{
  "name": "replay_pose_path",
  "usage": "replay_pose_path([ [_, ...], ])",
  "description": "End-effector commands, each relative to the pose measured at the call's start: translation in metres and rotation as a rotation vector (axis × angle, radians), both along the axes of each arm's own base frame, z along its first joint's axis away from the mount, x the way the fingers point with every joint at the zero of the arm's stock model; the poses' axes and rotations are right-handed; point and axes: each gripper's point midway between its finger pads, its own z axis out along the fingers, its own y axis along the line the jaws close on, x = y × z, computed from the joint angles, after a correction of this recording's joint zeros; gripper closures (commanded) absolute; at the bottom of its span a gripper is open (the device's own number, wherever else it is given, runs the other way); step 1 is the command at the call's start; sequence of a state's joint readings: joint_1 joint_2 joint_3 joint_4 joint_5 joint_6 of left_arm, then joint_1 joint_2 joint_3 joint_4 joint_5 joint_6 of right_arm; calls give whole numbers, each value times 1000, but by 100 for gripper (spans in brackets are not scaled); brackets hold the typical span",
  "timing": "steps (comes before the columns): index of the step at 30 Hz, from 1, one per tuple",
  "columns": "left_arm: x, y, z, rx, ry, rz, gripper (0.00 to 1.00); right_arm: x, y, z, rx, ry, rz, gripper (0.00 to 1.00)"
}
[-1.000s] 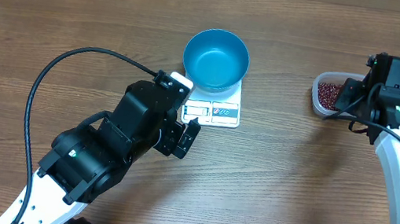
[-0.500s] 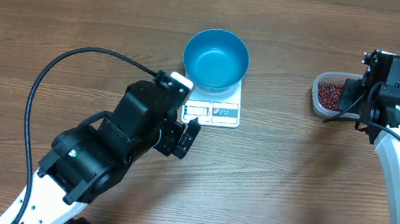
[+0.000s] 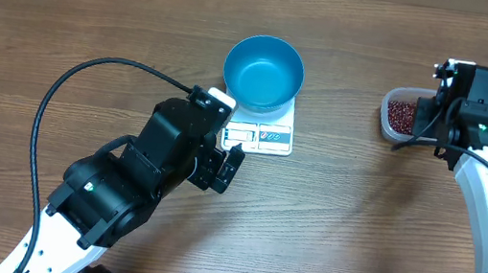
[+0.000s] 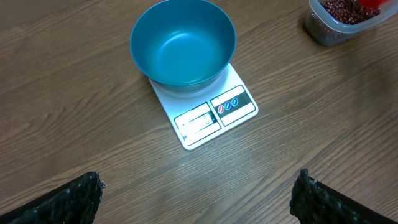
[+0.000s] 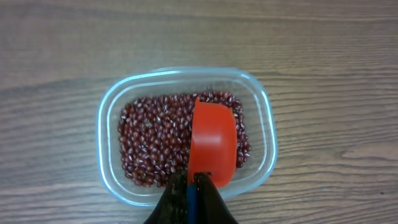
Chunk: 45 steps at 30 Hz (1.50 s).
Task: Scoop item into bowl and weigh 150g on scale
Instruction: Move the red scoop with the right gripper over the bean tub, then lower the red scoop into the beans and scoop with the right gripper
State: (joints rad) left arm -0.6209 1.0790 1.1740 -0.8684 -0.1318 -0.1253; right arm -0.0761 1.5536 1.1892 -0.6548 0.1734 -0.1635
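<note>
Overhead, you see the blue bowl [image 3: 263, 72] sitting on the scale [image 3: 268, 138] at upper centre, with the beans [image 3: 402, 115] in a clear tub [image 3: 386, 107] at upper right. Left wrist: your left jaws stand wide apart at the lower corners, and the bowl is empty. Right wrist: your right jaws are clamped on a red scoop [image 5: 212, 143] over the beans.

Bright, even, diffuse light, probably from above. Faint soft shadow just beside the bowl [image 4: 183, 43], mild sheen inside it. All three views in focus.
</note>
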Motion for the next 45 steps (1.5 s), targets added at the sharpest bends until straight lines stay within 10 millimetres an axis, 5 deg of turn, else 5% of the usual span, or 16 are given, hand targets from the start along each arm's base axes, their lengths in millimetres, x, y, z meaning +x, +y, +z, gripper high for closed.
replay_pose_path([
  [1,3,2,1,16,-9,0,1,2,-4,-8,-26,25,12,96],
  [20,4,1,-1,19,-5,0,0,-8,-44,-10,-17,38,-67,96],
  [45,4,1,-1,19,-5,0,1,-12,-31,-24,104,52,-22,96],
])
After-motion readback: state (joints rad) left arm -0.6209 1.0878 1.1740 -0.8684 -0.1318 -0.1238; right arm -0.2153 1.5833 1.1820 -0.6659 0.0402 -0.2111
